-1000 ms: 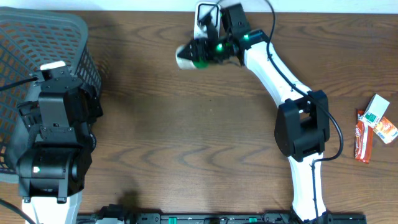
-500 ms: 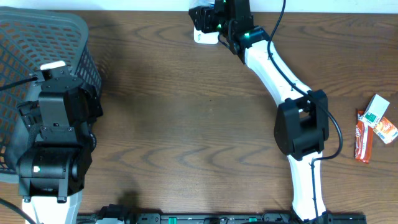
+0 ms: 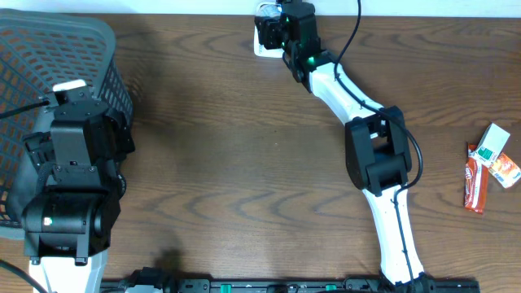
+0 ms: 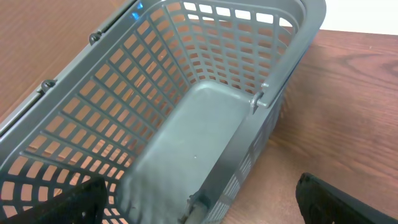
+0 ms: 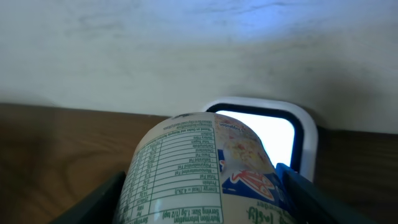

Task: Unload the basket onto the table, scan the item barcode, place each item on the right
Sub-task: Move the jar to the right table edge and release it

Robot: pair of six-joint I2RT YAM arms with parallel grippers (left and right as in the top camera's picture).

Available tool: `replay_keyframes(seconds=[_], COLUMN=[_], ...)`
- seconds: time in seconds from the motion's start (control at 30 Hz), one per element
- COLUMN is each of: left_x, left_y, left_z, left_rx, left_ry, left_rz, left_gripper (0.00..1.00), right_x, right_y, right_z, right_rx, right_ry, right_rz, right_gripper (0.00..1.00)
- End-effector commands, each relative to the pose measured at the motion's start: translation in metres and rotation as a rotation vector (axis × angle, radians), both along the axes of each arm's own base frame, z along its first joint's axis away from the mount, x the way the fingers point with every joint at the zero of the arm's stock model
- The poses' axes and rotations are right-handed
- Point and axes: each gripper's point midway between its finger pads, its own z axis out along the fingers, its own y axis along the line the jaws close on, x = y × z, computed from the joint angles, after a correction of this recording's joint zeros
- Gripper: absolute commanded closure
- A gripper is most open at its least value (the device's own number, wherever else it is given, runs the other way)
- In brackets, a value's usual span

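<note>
Holding a printed tub (image 5: 199, 171) between the fingers of my right gripper (image 3: 275, 31), I had it at the far edge of the table (image 3: 244, 163), with its nutrition label toward my wrist camera and the lit, white-framed scanner window (image 5: 268, 134) just behind it. My left gripper (image 4: 208, 205) hung wide open over the grey basket (image 4: 155, 93), gripping nothing. Some snack packets (image 3: 486, 167) lay close together, on the table's right side.
</note>
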Motion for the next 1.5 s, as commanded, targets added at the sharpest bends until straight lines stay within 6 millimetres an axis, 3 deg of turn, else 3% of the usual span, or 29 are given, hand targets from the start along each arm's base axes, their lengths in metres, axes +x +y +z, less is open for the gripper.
replay_keyframes(seconds=[0.0,0.5,0.63,0.73,0.9,1.0,1.13,1.23,1.37,1.47], left_x=[-0.001,-0.001,-0.001,-0.001,-0.001,-0.001,-0.001,-0.001,-0.001,-0.001], left_y=[0.003,0.003,0.003,0.003,0.003,0.003,0.003,0.003,0.003,0.003], left_z=[-0.002,-0.002,-0.002,-0.002,-0.002,-0.002,-0.002,-0.002,-0.002,-0.002], left_rx=[0.002,0.002,0.002,0.002,0.002,0.002,0.002,0.002,0.002,0.002], left_ry=[0.003,0.003,0.003,0.003,0.003,0.003,0.003,0.003,0.003,0.003], left_rz=[0.015,0.015,0.015,0.015,0.015,0.015,0.015,0.015,0.015,0.015], left_gripper=[0.04,0.04,0.04,0.04,0.04,0.04,0.04,0.04,0.04,0.04], right_x=[0.011,0.008,0.000,-0.009,-0.045,-0.086,-0.159,-0.195,-0.217,-0.223], right_y=[-0.015,-0.019,-0.029,-0.047,-0.093,-0.144,-0.234,-0.286,-0.346,-0.371], right_z=[0.023,0.025,0.050,0.086,0.149,0.170,0.157,0.140,0.113,0.089], right_rx=[-0.015,-0.053,-0.091,-0.100,-0.135,-0.222,-0.356,-0.392,-0.322,-0.245], right_ry=[-0.065,-0.047,-0.041,-0.036,0.017,0.127,0.407,0.576,0.732,0.809], right_rz=[-0.058,-0.053,-0.056,-0.082,-0.129,-0.212,-0.389,-0.507,-0.665,-0.716], right_gripper=[0.55,0.53,0.55,0.56,0.53,0.52,0.55,0.53,0.52,0.52])
